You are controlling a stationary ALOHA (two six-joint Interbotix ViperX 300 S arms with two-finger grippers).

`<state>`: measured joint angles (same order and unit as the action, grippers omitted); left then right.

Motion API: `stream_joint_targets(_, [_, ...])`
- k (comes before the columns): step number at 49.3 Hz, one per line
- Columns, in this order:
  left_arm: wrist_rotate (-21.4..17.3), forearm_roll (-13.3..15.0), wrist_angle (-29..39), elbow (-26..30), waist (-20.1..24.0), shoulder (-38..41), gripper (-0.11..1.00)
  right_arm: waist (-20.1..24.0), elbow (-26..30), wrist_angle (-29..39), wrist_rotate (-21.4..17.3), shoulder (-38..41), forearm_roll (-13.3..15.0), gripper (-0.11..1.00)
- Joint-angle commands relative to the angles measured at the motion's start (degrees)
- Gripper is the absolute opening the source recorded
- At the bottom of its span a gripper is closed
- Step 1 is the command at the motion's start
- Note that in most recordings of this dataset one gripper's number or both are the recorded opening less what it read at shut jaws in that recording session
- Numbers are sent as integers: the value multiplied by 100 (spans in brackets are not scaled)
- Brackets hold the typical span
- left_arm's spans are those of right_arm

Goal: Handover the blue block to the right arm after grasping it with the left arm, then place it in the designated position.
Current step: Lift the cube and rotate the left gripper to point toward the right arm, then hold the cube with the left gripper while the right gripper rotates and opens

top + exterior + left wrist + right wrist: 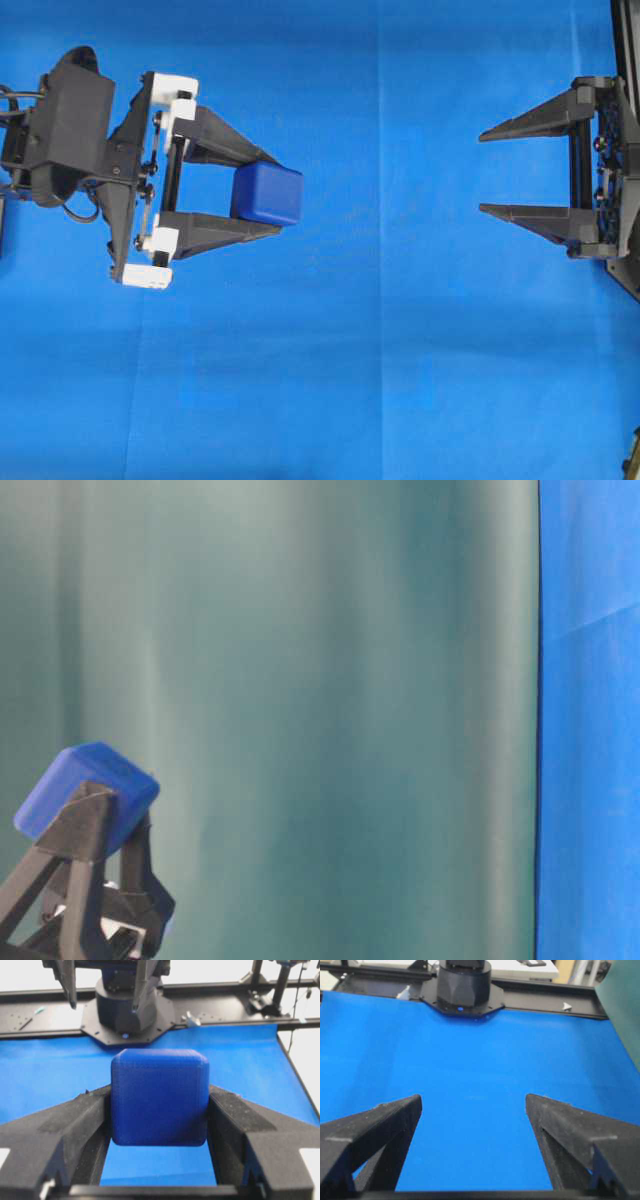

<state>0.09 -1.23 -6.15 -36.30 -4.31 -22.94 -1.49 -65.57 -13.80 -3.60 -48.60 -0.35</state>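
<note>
Above cloth | left arm level, fingers clamp blue block | right arm fingers apart

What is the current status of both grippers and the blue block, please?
Left gripper shut on blue block, lifted clear of the blue cloth. Right gripper open, empty, facing it. Gap between them unobstructed.

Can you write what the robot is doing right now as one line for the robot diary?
left gripper: shut on blue block, lifted off blue cloth | right gripper: open, empty, facing block | handover: not yet done
</note>
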Motion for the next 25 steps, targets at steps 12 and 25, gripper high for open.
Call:
stream_joint_targets(12, [0,18,-62,62,18,-325,49,-9,185,-44,26,9,9,97])
stream_joint_targets(25, [9,26,-62,62,18,-316,49,-9,334,79,176,-44,316,97])
